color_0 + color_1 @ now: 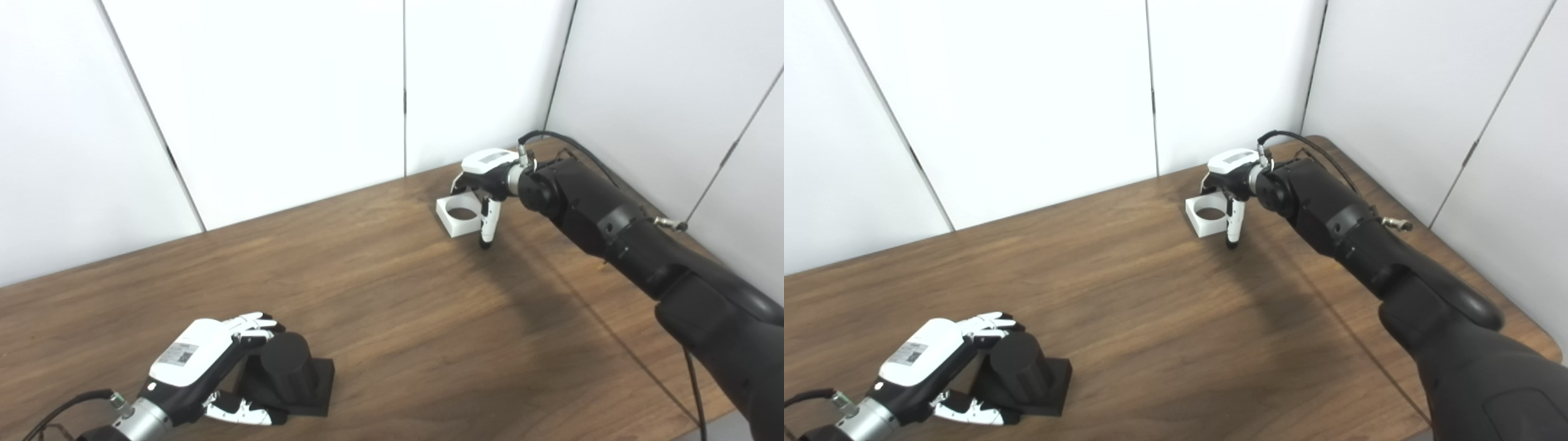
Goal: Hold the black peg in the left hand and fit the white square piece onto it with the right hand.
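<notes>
Left eye view: right hand (490,177) fingers (488,223) around white square piece (460,214).

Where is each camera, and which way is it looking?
Left eye view: on the robot's head, looking down at the wooden table; shows the left hand around the black peg and the right hand at the white square piece.
Right eye view: beside it, facing the same way; same arms and hands.
Both share the whole scene, slightly shifted.
</notes>
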You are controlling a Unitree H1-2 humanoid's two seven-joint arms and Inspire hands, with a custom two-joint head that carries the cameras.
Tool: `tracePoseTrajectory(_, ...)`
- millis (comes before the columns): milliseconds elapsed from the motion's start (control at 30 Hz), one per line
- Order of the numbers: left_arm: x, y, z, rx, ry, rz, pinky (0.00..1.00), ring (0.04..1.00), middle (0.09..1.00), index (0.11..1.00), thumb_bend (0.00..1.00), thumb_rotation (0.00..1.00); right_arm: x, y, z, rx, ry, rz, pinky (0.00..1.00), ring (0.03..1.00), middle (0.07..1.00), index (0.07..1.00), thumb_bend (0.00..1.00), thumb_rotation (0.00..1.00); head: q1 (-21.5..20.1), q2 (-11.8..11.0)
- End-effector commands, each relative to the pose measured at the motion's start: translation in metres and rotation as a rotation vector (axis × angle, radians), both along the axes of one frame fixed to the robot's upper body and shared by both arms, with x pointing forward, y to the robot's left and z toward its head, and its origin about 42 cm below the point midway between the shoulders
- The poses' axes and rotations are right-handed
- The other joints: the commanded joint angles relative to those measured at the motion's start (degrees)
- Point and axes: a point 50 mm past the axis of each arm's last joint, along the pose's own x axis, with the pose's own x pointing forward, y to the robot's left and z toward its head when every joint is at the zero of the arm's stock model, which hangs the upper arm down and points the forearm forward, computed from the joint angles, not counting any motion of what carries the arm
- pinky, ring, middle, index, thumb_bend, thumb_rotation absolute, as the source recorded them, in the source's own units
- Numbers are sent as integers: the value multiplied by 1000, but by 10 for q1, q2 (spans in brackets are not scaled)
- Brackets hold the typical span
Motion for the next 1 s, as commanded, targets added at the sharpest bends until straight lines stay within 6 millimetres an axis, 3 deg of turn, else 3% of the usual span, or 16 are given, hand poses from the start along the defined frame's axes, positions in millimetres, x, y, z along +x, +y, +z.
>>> tracePoseTrajectory(0, -16, 25, -30, 181, 105, 9, 780, 880, 819, 487, 524, 58, 10, 9, 11, 20, -27, 31, 718, 836, 850, 755, 800, 221, 0, 1)
tracePoseTrajectory(500, -17, 25, -29, 186, 115, 13, 789, 889, 828, 487, 524, 59, 16, 14, 1, 23, -16, 42, 706, 822, 832, 636, 777, 201, 2, 4)
tracePoseTrajectory(567, -17, 24, -29, 186, 113, 12, 788, 889, 827, 487, 524, 58, 16, 13, 1, 29, -20, 41, 717, 826, 830, 522, 576, 158, 2, 6)
tracePoseTrajectory(600, -17, 25, -29, 185, 112, 12, 788, 889, 826, 487, 524, 59, 15, 13, 1, 31, -22, 41, 720, 827, 829, 506, 550, 151, 2, 6)
tracePoseTrajectory(967, -16, 26, -27, 194, 106, 13, 781, 885, 822, 487, 524, 59, 10, 9, 2, 58, -109, 87, 673, 780, 777, 482, 522, 126, 3, 8)
